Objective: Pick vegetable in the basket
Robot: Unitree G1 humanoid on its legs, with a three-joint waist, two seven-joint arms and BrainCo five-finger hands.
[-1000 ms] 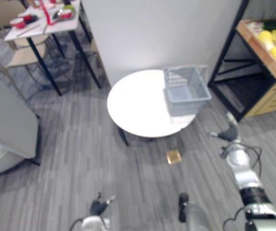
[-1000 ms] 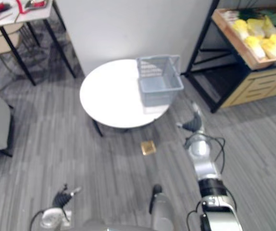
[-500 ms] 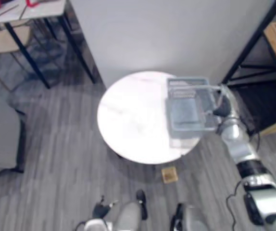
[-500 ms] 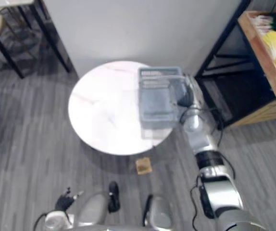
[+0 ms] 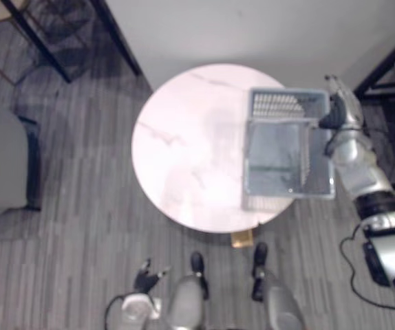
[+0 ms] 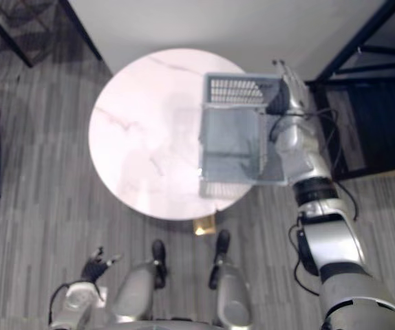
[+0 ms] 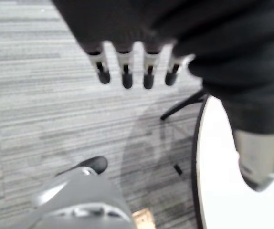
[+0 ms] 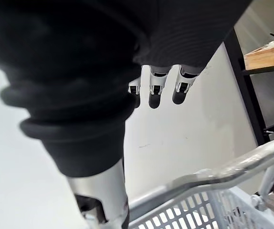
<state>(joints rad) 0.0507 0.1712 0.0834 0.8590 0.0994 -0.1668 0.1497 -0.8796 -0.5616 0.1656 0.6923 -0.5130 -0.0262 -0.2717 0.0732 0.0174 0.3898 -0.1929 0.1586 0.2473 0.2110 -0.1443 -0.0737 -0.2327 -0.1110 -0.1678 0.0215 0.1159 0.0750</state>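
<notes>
A grey plastic basket [image 5: 283, 148] stands on the right side of the round white table [image 5: 184, 151], and I see something greenish inside it. My right hand [image 5: 338, 110] is at the basket's far right corner, just above the rim [image 8: 213, 176], with its fingers [image 8: 156, 90] relaxed and holding nothing. Low down by the floor at the near left, my left hand [image 5: 146, 278] hangs open, its fingers [image 7: 125, 71] straight over the grey floor. No vegetable is clearly in sight.
A black shelf frame [image 5: 390, 58] stands just right of the table, with a wooden tray [image 8: 270, 50] on it. A white wall [image 5: 252, 27] runs behind the table. A grey chair [image 5: 1, 165] is at the left. A small brown square [image 5: 242, 238] lies under the table's near edge.
The camera has moved closer and now looks straight down on the table. My right arm has risen from beside the table to the basket's far right corner.
</notes>
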